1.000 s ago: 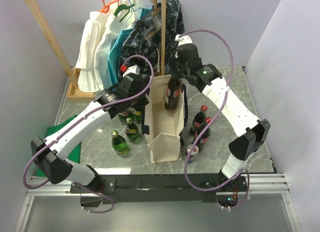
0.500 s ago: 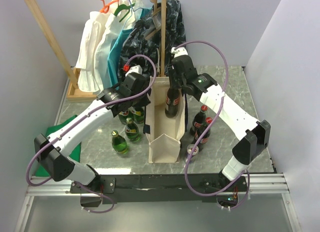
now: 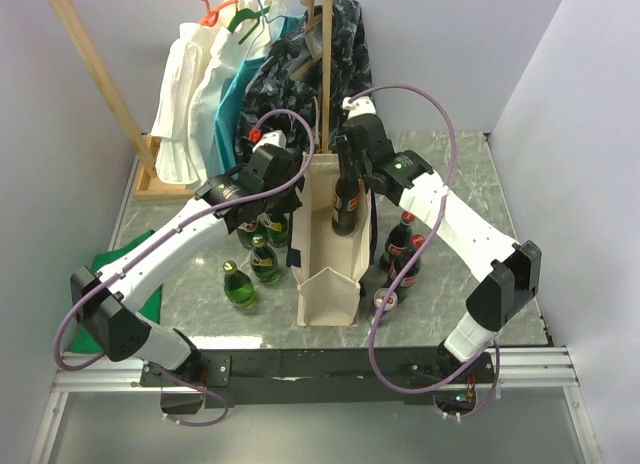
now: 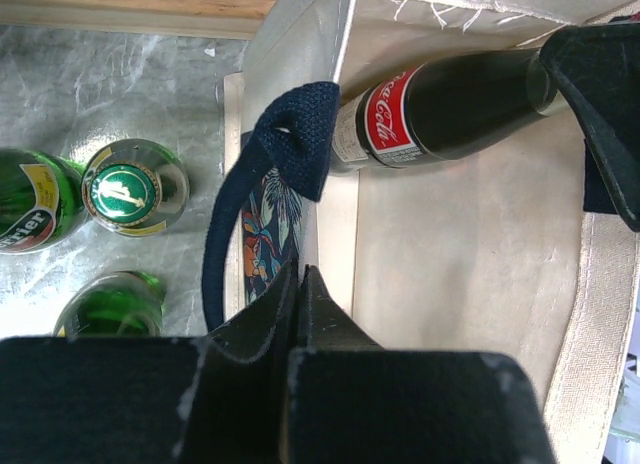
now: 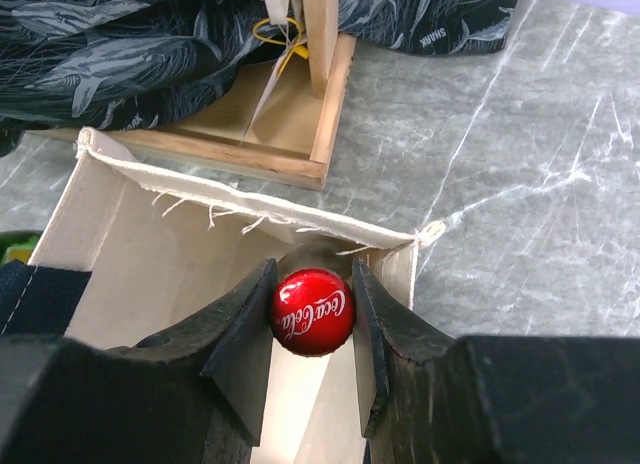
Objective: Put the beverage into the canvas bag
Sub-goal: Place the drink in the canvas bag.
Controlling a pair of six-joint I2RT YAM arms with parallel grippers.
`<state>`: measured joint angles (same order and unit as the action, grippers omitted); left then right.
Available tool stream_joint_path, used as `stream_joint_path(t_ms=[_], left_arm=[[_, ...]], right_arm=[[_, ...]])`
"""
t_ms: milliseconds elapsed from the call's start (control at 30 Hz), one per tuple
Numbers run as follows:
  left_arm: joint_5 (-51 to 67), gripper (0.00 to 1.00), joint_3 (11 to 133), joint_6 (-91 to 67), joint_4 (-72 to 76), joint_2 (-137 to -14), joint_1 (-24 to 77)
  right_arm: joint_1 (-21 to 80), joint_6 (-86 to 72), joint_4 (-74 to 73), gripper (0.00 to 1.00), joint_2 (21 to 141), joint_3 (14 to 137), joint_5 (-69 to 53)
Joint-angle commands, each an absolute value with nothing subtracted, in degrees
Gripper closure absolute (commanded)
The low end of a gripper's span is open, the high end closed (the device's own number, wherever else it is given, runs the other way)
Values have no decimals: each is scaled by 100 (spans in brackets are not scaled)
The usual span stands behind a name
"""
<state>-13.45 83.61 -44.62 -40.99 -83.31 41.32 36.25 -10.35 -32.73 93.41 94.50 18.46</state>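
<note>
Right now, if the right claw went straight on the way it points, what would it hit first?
The right claw points down into the open canvas bag, gripping a Coca-Cola bottle. The bottle's base would probably reach the bag's floor first; depth is unclear.

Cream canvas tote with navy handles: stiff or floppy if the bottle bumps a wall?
Probably floppy: the cream canvas tote has thin, frayed walls, and the left gripper is shut on its rim, seemingly holding it open. Likely tippy: tall and narrow, so a bump from the dark glass cola bottle in the right gripper could shift it.
</note>
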Motion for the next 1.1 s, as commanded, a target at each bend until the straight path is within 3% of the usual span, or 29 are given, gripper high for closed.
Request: stream_joint_path(t_ms=[0, 367, 600, 1067], left_arm=[[-1327, 99, 8613, -4359, -4017, -8341, 4140], [-1345, 99, 8666, -4315, -4017, -8376, 4140], [-1336, 83, 8631, -4289, -4008, -8358, 4140], [-1310, 82, 8657, -4236, -4008, -8358, 4140]], right_arm=[[3656, -870, -2153, 100, 8605, 9554, 2233], [3718, -1019, -2206, 100, 8526, 9062, 2241], [3744, -1081, -2294, 100, 8569, 9009, 2276], [3744, -1090, -2417, 60, 8666, 9237, 2320]])
